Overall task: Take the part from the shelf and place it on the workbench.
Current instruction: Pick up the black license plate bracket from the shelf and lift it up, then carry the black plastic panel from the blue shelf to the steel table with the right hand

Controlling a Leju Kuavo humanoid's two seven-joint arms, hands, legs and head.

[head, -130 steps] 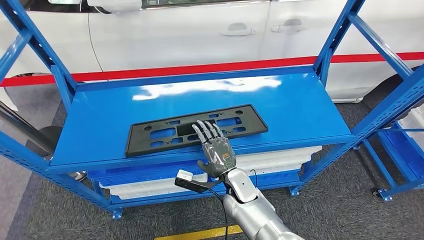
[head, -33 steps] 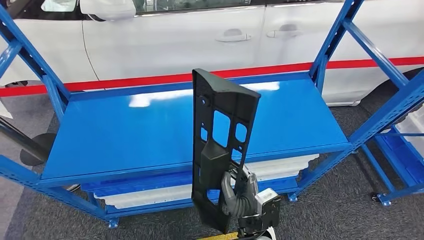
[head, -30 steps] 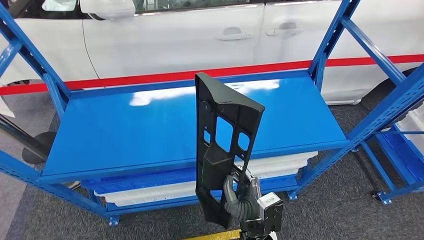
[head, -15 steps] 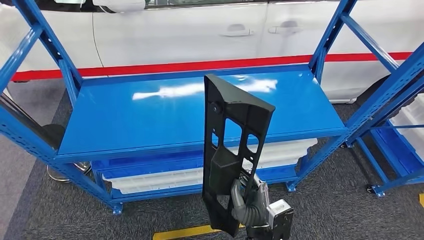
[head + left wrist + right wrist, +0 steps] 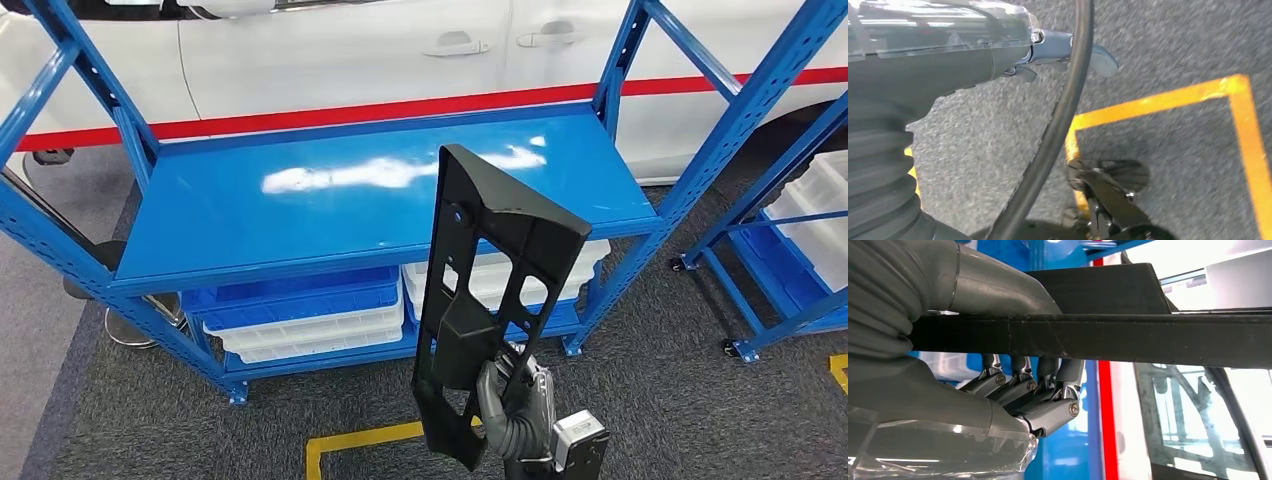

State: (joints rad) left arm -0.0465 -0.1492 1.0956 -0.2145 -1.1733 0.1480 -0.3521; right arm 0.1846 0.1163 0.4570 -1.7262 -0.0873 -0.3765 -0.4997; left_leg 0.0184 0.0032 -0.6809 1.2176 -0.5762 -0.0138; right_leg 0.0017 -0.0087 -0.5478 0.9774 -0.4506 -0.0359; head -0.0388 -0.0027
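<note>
The part is a long black plastic plate with several cut-outs. It stands upright on end in front of me, lifted clear of the blue shelf. My right hand grips it near its lower end, fingers curled through an opening. In the right wrist view the thumb lies over the part's dark edge and the fingers wrap under it. My left hand hangs over the carpet; how its fingers lie I cannot tell.
The blue rack's posts rise on both sides, with white and blue bins on its lower level. A white car stands behind. A second rack with white bins stands at the right. Yellow floor tape marks the grey carpet.
The part has left the shelf top and now stands upright in my right hand. The whole view has shifted in the last second, so the camera has moved; the rack looks farther away.
</note>
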